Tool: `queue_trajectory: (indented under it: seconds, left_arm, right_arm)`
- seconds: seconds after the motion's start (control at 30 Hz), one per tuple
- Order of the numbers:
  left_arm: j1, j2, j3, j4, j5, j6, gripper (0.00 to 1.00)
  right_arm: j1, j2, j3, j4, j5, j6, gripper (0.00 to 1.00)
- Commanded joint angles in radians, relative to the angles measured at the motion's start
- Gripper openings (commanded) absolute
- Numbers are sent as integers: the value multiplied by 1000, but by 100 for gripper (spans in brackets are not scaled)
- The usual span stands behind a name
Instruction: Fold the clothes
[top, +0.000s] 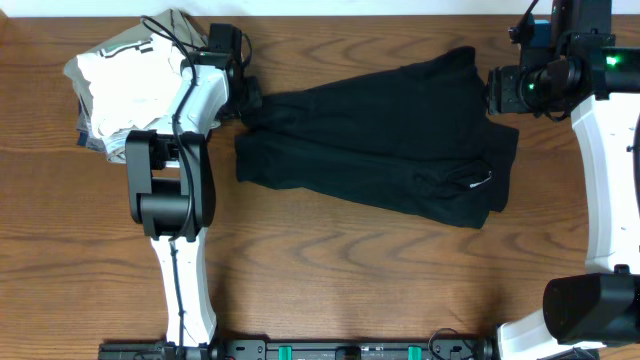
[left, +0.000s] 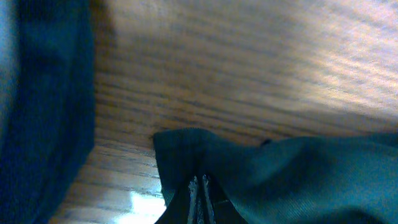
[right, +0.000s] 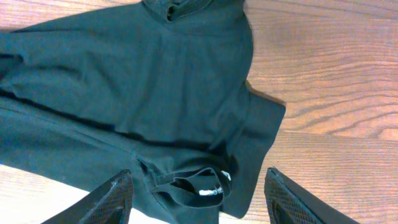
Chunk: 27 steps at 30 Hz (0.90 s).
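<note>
The clothes (top: 380, 130), one big black garment, lie spread on the counter (top: 330, 280) just beside the stack of folded garments (top: 130, 80), stretching away from it. At the end nearest the stack, the left claw (top: 245, 100) is pinching a bunched corner of the fabric. Its wrist view shows cloth clamped right between the tips, likely to anchor or draw that edge for a fold. At the end farthest from the stack, the right claw (right: 199, 177) hangs above the cloth with fingers (right: 118, 196) spread wide, gripping nothing. The white label (right: 211, 190) sits right beneath it, in a rumpled fold. My read: it's waiting still while the left claw alone adjusts its corner.
</note>
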Motion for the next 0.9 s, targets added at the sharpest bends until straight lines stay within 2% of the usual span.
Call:
queue_trajectory:
  seconds: [0.0,0.2,0.33,0.67,0.77,0.87]
  left_arm:
    - [-1,-124,19,11,-8,20,6]
    - [-1,-199,19,18,-8,24,6]
    - [-1,-202,19,14,-8,33,6]
    - [2,-201,19,68,-17,84,6]
    - [2,-189,19,74,-46,85,6]
    - [4,-170,19,78,-50,85,24]
  right_arm:
    - [8,11,2,8,-3,-15,65]
    - [8,34,2,18,-26,-15,63]
    - [8,51,2,24,-33,-16,62]
    - [11,117,2,170,-68,-16,62]
    - [23,137,2,170,-70,-16,64]
    - [35,145,2,170,-70,-20,66]
